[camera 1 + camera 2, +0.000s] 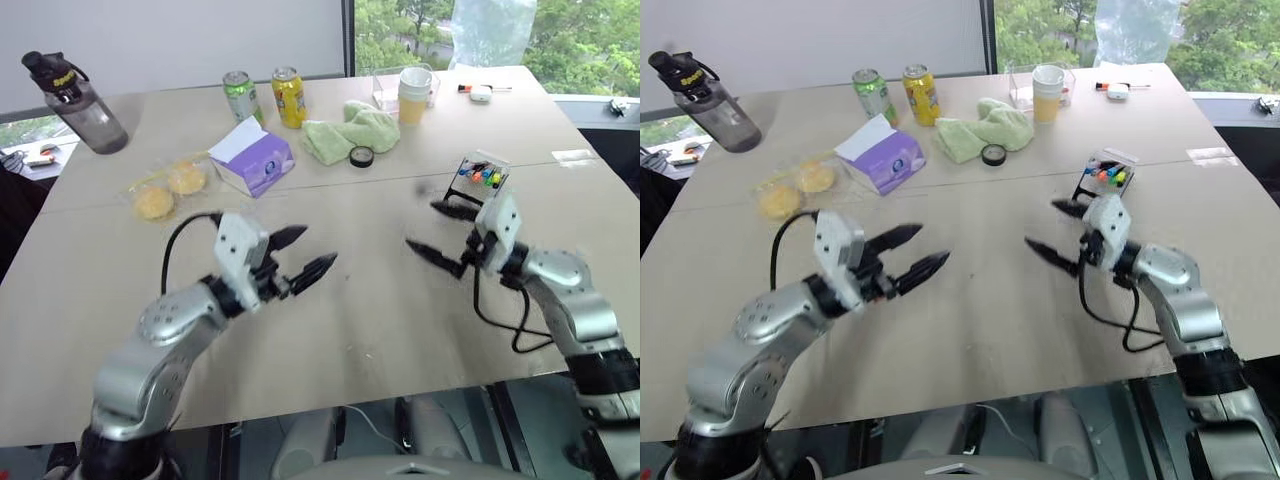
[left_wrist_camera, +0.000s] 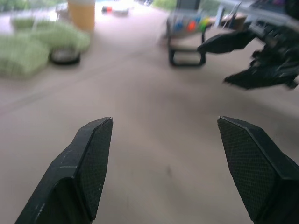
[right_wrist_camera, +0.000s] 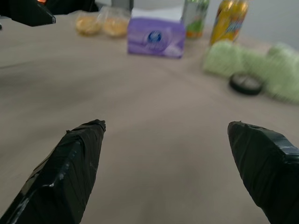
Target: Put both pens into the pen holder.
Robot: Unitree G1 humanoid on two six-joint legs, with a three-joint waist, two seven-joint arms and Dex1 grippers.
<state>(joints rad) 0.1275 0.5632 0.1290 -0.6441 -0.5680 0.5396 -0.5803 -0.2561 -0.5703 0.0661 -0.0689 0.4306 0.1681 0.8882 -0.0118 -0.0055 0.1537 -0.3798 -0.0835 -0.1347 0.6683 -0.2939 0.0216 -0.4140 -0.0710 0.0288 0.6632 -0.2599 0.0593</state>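
Frankly, both my left gripper (image 1: 303, 256) and right gripper (image 1: 437, 232) hang spread and empty — swinging the right carelessly could knock over the pen holder (image 1: 481, 172) just behind it.

No lettering (cans (image 1: 264, 96), tissue box (image 3: 156, 37) included) is sharp enough to read.

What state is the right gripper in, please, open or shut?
Open. The right gripper hangs over the bare table beside the pen holder, jaws spread wide with nothing between them; its wrist view shows the same.
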